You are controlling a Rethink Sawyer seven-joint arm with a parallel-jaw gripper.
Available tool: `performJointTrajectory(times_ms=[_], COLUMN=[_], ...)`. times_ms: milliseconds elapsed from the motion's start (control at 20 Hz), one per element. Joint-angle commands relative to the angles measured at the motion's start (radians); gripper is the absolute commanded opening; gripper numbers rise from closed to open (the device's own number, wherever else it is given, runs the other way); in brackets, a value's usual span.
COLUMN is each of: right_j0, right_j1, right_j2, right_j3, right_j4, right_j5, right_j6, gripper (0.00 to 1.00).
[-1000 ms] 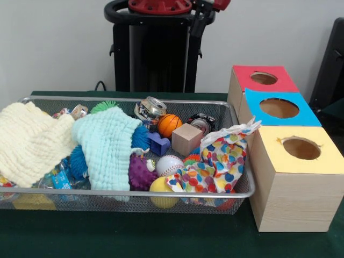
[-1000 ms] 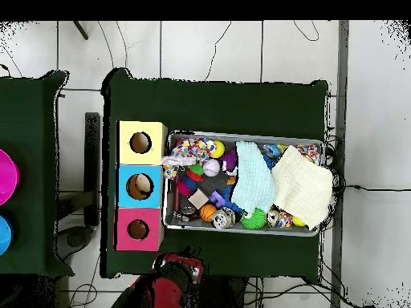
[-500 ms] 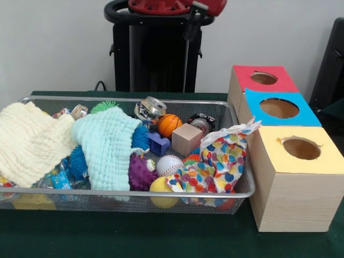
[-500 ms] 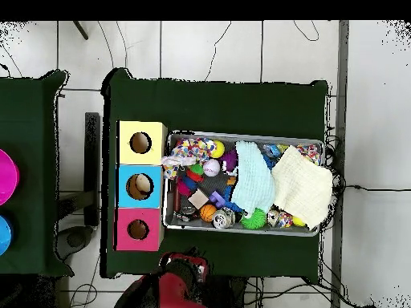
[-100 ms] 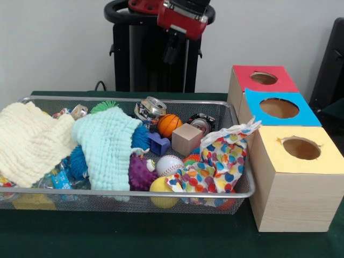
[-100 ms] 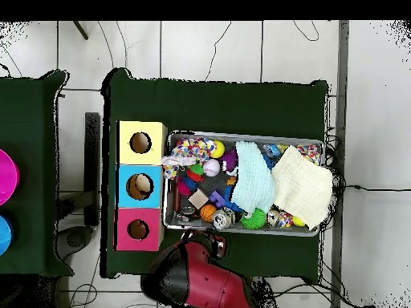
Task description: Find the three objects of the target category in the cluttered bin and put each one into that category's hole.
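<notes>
Soft, even indoor light is falling across the scene, casting only faint shadows. A crushed can (image 5: 149,109) is catching a small glint, and nothing is blurring noticeably.

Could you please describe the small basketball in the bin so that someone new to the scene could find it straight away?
Start at the wire mesh bin left of the three boxes, and look to its far side, near the middle. The basketball sits there between a dented metal can and a plain wooden cube. It is the only orange ball with black seam lines; the baseball nearer the front is white.
</notes>
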Motion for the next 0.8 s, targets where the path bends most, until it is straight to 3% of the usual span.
performJointTrajectory(times_ms=[50, 350, 600, 800], right_j0=[-0.05, -0.039, 0.041, 0.035], right_j1=[0.087, 0.09, 0.099, 0.095], right_j2=[0.12, 0.113, 0.008, 0.027], right_j3=[-0.176, -0.212, -0.271, -0.247], right_j4=[0.065, 0.063, 0.041, 0.05], right_j5=[0.103, 0.139, 0.221, 0.219], right_j6=[0.165, 0.165, 0.169, 0.189], gripper=[0.0, 0.0, 0.0, 0.0])
